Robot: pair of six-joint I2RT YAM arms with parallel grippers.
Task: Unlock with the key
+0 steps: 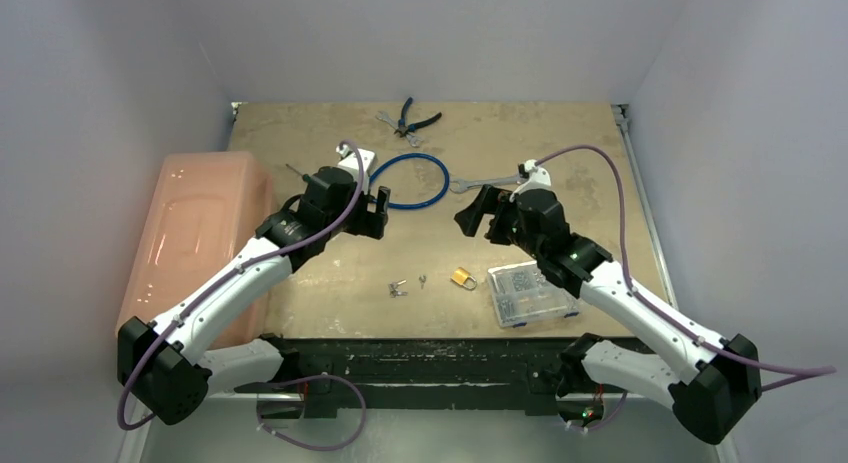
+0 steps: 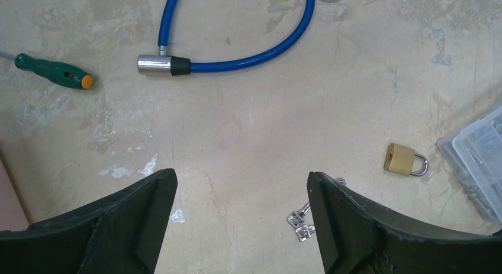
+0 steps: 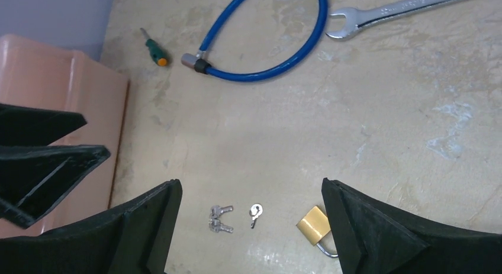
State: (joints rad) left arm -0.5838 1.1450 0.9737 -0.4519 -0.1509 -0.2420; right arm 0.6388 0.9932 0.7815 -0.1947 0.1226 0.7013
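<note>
Both tools are open and empty.

Left tool [image 2: 241, 178]: jaws spread wide, nothing between them, hanging above the surface [image 2: 248, 120]. Right tool [image 3: 251, 188]: same, wide open, no load, looking down at a slant on the small parts. In the top view they face each other mid-surface, well apart. Reads as a ready pose, nothing picked yet.

Key [image 3: 256, 212]: tiny, silver, lying flat and loose on the surface. It's framed between the right tool's fingers in the wrist view but well below them, no contact. Padlock [image 3: 315, 226] is just beside it, on its side, not touching; shackle looks seated, so locked as far as I can tell. Key pair [image 3: 219, 219] on a ring sits just on the key's other side. Can't tell which key fits; the single one nearest the padlock is my guess.

In the left wrist view the key pair shows next to one finger, and the single key is mostly hidden behind that finger.

Likely split: right tool has the key in view, so it takes the key pick while the left tool holds the padlock. Risks:
- A flat key on a hard surface gives a thin edge, and the pinch may skate.
- The padlock is light and will slide under insertion force unless clamped.

Clutter: plastic box [image 1: 530, 293] near the padlock crowds that side. Cable lock [image 3: 266, 67], wrench [image 3: 402, 10] and screwdriver [image 3: 155, 52] are farther out and out of the way. Pink bin [image 1: 200, 233] is at the left edge.
</note>
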